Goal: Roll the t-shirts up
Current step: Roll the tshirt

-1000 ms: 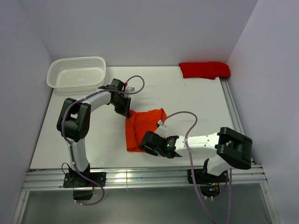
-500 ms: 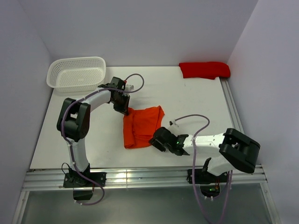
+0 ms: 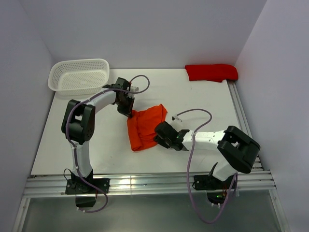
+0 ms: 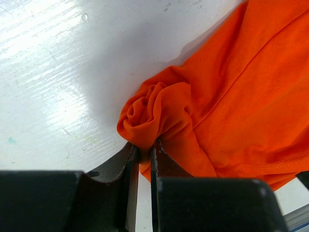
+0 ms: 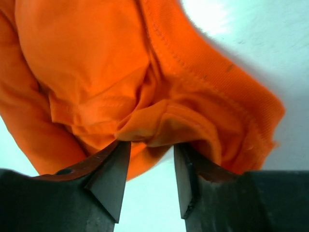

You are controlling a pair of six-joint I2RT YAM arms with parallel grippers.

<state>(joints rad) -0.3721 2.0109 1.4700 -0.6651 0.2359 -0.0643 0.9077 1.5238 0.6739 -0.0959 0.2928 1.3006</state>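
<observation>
t-shirt (image 3: 146,126): orange, folded into a rough rectangle, middle of the bench (image 3: 207,94), nearer the near edge
left pincer (image 4: 145,147): closed tight on a bunched fold at its far left corner
right pincer (image 5: 150,150): fingers apart, straddling a hem fold

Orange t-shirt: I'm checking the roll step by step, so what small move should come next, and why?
Probably shut the right gripper on the fold: its fingers stand open around a bunched fold of the orange t-shirt, while the left gripper is already pinched shut on a twisted corner.
</observation>
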